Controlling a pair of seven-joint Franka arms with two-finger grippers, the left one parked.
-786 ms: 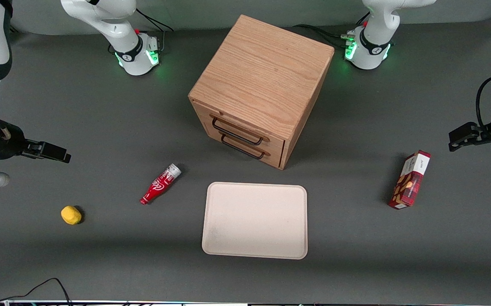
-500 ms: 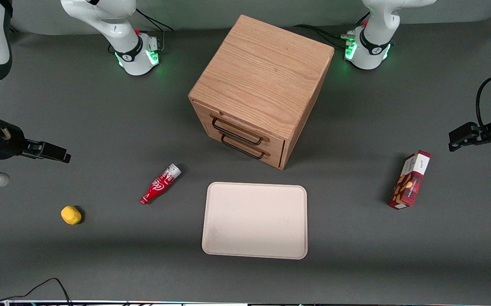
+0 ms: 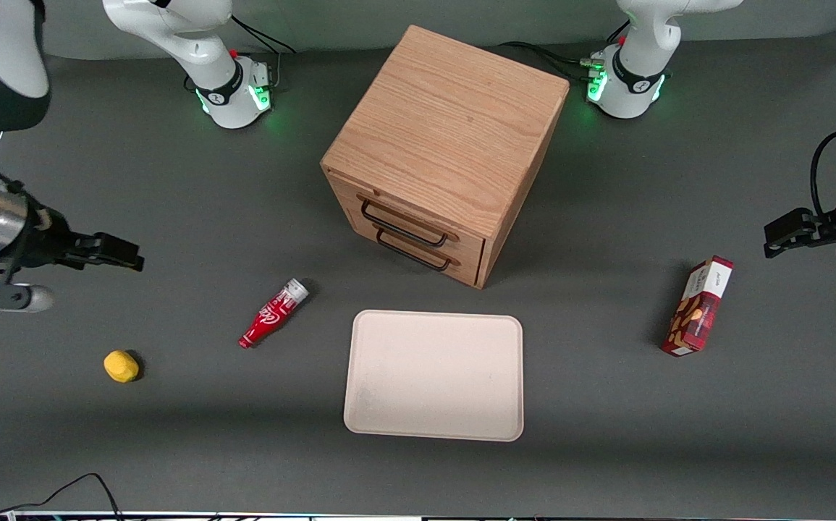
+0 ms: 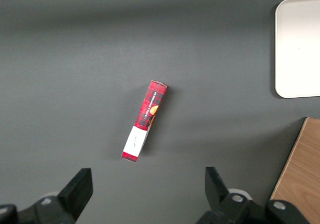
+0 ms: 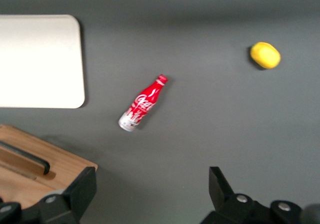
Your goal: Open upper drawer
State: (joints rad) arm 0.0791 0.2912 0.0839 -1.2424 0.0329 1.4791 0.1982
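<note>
The wooden cabinet (image 3: 446, 123) stands at the middle of the table, its front turned toward the working arm's end. The upper drawer (image 3: 418, 215) sits flush and shut, its thin black handle (image 3: 403, 223) just above the lower drawer's handle (image 3: 412, 257). My gripper (image 3: 132, 257) hovers over the table toward the working arm's end, well apart from the cabinet, its fingers open and empty. In the right wrist view the gripper (image 5: 151, 176) stands open over bare table, with a cabinet corner (image 5: 60, 171) and a black handle (image 5: 27, 160) beside one finger.
A red bottle (image 3: 273, 313) lies on the table between my gripper and the cabinet. A yellow lump (image 3: 121, 365) sits nearer the front camera than the gripper. A cream tray (image 3: 433, 375) lies in front of the cabinet. A red box (image 3: 698, 305) lies toward the parked arm's end.
My gripper has shifted a little toward the cabinet, still open. The drawers and the other objects have not moved.
</note>
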